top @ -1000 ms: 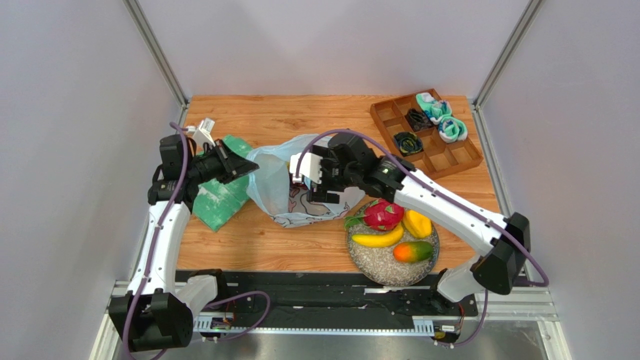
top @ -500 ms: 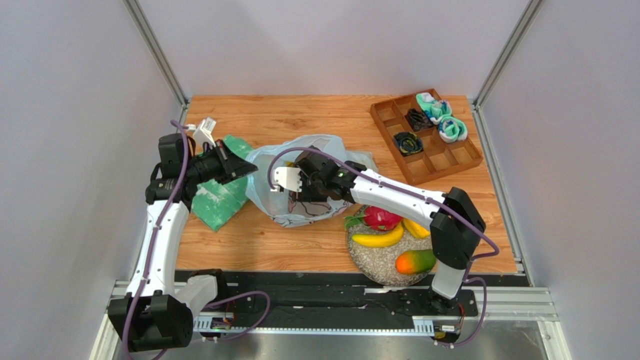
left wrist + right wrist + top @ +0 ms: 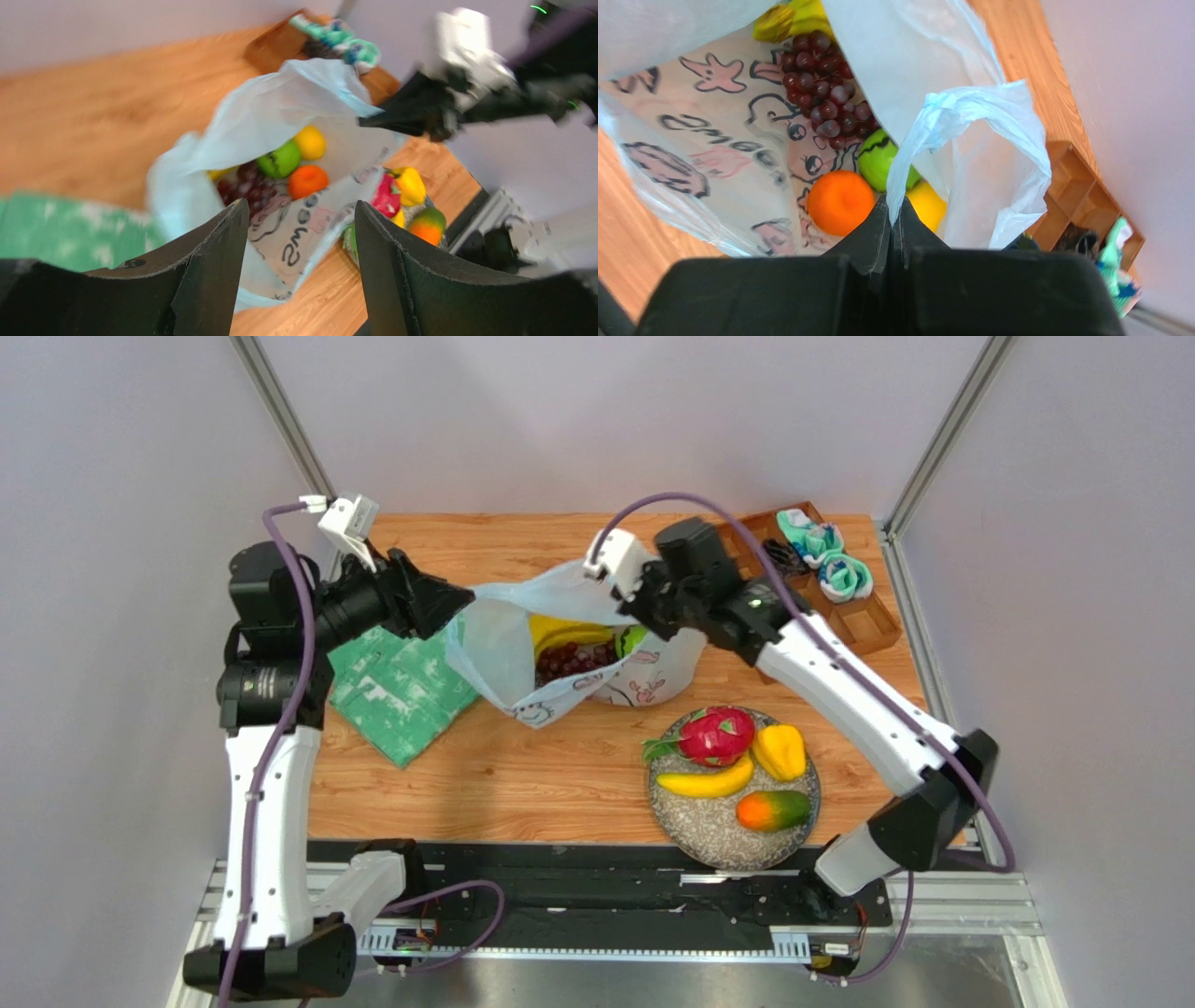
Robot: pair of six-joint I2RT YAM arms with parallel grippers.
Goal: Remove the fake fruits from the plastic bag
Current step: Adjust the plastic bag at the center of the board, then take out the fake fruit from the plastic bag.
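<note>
The plastic bag (image 3: 512,651) stands mid-table with its mouth stretched wide. My right gripper (image 3: 892,203) is shut on a twisted handle of the bag (image 3: 962,119) and holds it up at the bag's back right (image 3: 627,599). My left gripper (image 3: 302,213) is open at the bag's left rim (image 3: 456,598), with nothing between its fingers. Inside the bag lie purple grapes (image 3: 829,91), an orange (image 3: 840,203), a green fruit (image 3: 878,164), a yellow fruit (image 3: 929,208) and a banana (image 3: 791,17). On a grey plate (image 3: 694,826) lie a dragon fruit (image 3: 716,735), a banana (image 3: 706,784), a yellow fruit (image 3: 781,752) and a mango (image 3: 772,809).
A green patterned cloth (image 3: 400,693) lies flat to the left of the bag, under my left arm. A wooden divided tray (image 3: 859,623) with rolled socks (image 3: 828,557) sits at the back right, partly behind my right arm.
My right gripper shut on the bag's handle and pulled it up and back to the right. My left arm rose and its jaws opened. The bag's mouth now gapes.
</note>
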